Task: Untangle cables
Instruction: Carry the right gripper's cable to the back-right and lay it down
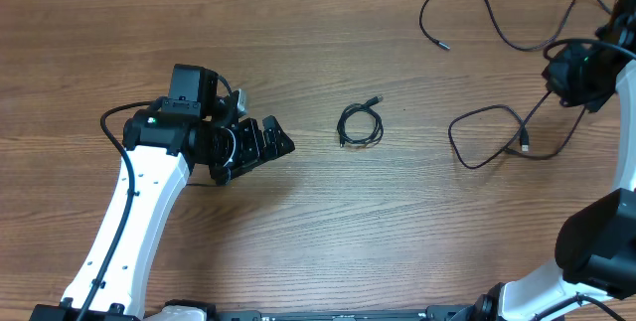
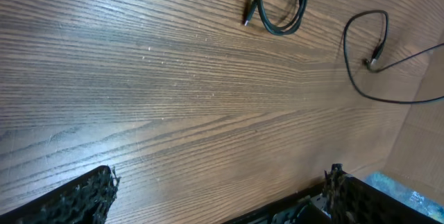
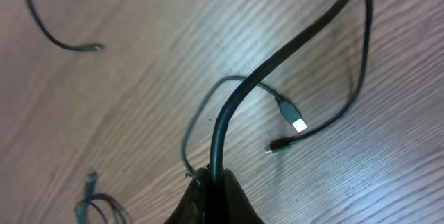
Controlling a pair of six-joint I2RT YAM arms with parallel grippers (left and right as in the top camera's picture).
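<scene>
Several cables point(image 3: 217, 137), coiled one's plug point(image 1: 376, 98) pointing upper-right

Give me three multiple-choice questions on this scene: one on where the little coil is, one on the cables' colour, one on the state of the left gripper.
1. Where is the coiled cable? A in a box; B lying on the bare table; C draped over an arm.
2. What colour are the cables? A white; B red; C black.
3. The left gripper is: A open and empty; B shut on a cable; C shut on nothing.
Answers: 1 B, it lies alone on the wood. 2 C, every cord looks black. 3 A, its fingers stand wide apart over bare wood.
</scene>
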